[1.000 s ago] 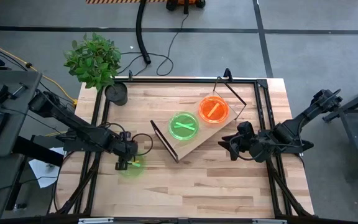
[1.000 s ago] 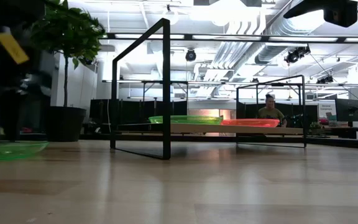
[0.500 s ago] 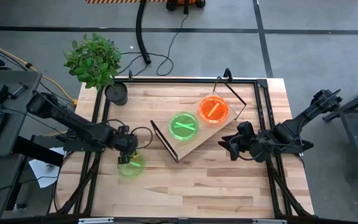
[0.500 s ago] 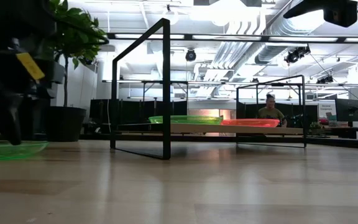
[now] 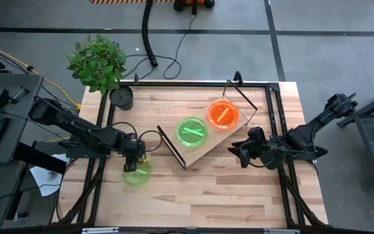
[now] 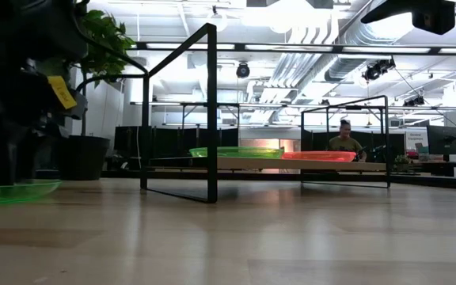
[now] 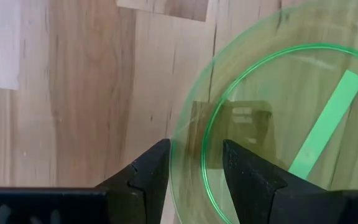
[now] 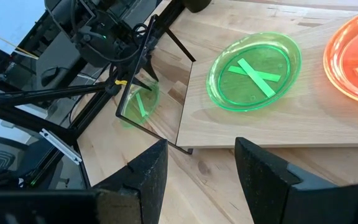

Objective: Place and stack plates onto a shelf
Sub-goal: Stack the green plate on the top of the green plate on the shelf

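Straddling the rim of a small round translucent neon-green plastic plate (image 7: 278, 124), my left gripper (image 7: 194, 163) has its two dark fingers (image 7: 148, 171) parted, one outside the edge and one over the plate's inside, with the rim running through the gap between them; I cannot tell whether either finger actually touches the plastic. From above, that gripper (image 5: 132, 156) sits at the table's left side, right over the near edge of this green plate (image 5: 137, 174), which lies flat on the butcher-block tabletop (image 5: 193, 195); at table height the plate (image 6: 14, 191) rests on the wood at the far left under the dark bulk of the arm.

Just beside it to the right stands the flat rectangular light-wood shelf with thin black wire end frames (image 5: 197, 151), set at an angle across the table; on its board sit a second neon-green plate (image 5: 191, 130) with crossed bright streaks and a neon-orange plate (image 5: 223, 114), close together but not overlapping.

My right gripper (image 5: 237, 153) waits off the shelf's right-hand corner, above the tabletop, fingers (image 8: 148, 171) spread apart and gripping nothing.

Farther out, a small dark round pot (image 5: 121, 98) stands at the table's back-left corner beside a leafy green plant (image 5: 97, 63).
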